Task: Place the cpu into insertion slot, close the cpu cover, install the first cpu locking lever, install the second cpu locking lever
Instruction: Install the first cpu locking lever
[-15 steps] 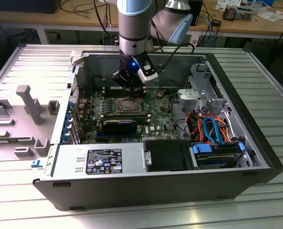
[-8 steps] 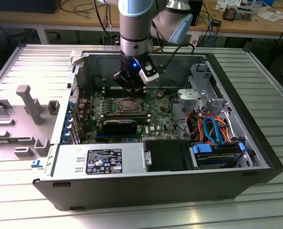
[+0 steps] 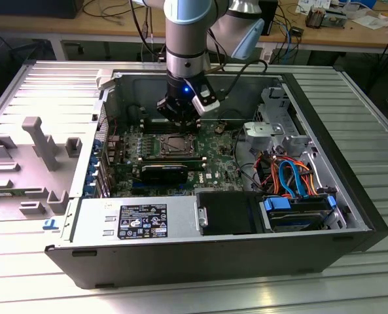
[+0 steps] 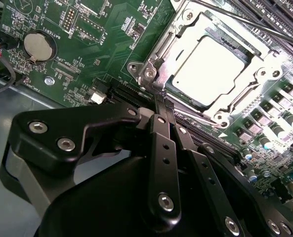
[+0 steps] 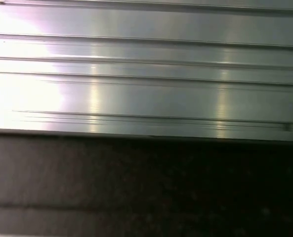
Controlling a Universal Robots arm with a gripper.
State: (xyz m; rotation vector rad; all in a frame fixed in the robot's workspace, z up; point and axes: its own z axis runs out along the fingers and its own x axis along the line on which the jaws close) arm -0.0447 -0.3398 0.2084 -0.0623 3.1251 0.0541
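In the second wrist view the cpu [image 4: 213, 69], its silver-grey top brightly lit, lies flat in the insertion slot. The cpu cover [image 4: 158, 47], a silvery frame, lies down around it. A thin metal locking lever [image 4: 245, 22] runs along one side of the socket; whether it is latched I cannot tell. My gripper [image 4: 162, 101] has its black fingers pressed together, with the tips at the socket's metal edge. In the exterior view the gripper [image 3: 180, 118] hangs just behind the insertion slot [image 3: 171, 145] on the green board, inside the open computer case.
Long black memory slots [image 4: 284, 24] flank the socket, and a coin battery [image 4: 39, 46] sits on the board. The case holds a drive cage [image 3: 282, 124], coloured cables [image 3: 292, 176] and a power supply [image 3: 138, 219]. A grey fixture [image 3: 43, 140] lies on the exterior view's left.
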